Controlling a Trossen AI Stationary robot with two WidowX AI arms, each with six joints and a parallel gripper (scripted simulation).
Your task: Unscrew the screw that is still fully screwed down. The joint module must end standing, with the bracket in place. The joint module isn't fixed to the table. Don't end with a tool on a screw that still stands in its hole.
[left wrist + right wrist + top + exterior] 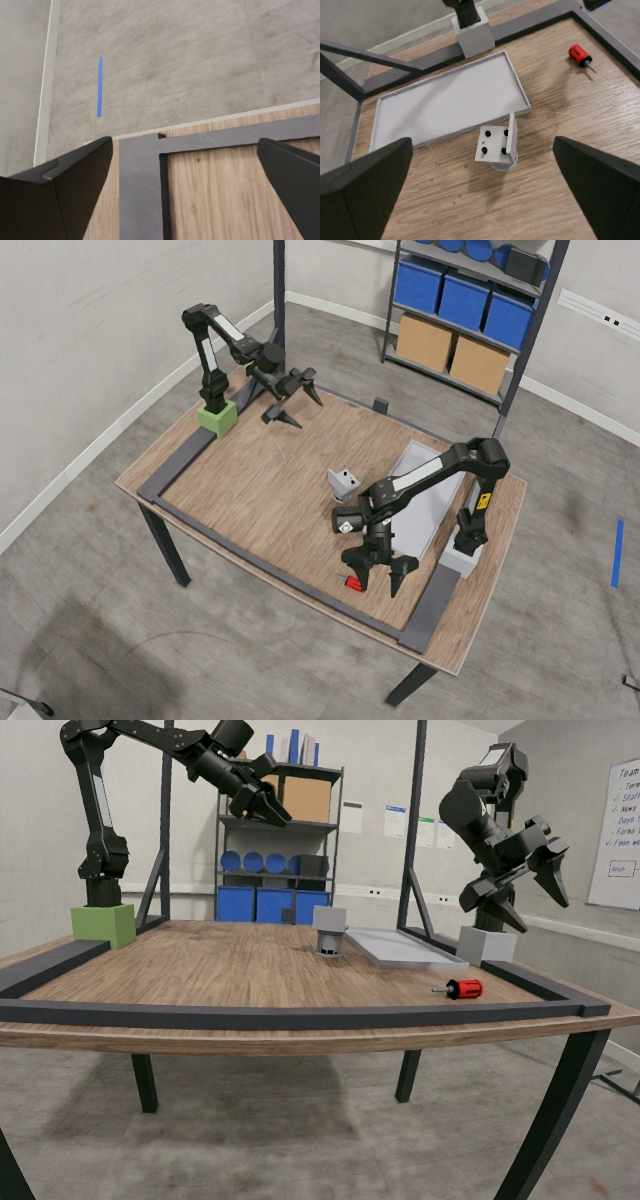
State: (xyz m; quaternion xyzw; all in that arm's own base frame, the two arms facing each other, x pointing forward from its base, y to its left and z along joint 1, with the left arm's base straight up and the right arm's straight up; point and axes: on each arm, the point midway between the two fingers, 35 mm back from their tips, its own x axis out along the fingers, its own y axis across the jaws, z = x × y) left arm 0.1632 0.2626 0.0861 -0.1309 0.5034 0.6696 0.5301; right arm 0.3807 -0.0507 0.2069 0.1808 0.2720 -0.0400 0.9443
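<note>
Left gripper (379,591) (545,917) (185,141): spread wide.
Right gripper (311,415) (286,822) (483,142): spread too.
Red-handled screwdriver (354,583) (467,988) (577,52): grasp squarely.
Grey cylindrical joint module (341,496) (329,943) (504,167): brace while unscrewing.

top looks down, exterior across; right wrist shares their tray (423,519) (403,947) (455,97) (left wrist, near, faces frame (286,580) (310,1018) (141,180) (607,40)).

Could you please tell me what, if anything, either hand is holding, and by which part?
Nothing is held: the left hand and right hand are both open, and the red-handled screwdriver lies on the table.
</note>
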